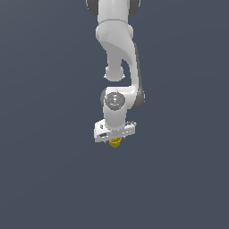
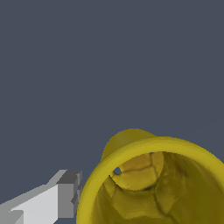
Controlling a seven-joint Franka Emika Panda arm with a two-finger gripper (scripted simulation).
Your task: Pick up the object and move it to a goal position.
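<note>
Cup [image 2: 153, 183] sits right under the white gripper [image 1: 114, 139], mouth toward the wrist camera, one finger [image 2: 65, 194] just beside its rim; whether they pinch it cannot be told.

Exterior view is looking from a distance at the lower part of the arm [image 1: 117, 67]. Wrist view is looking close into the cup [image 2: 153, 183]; both are sharing it.
</note>
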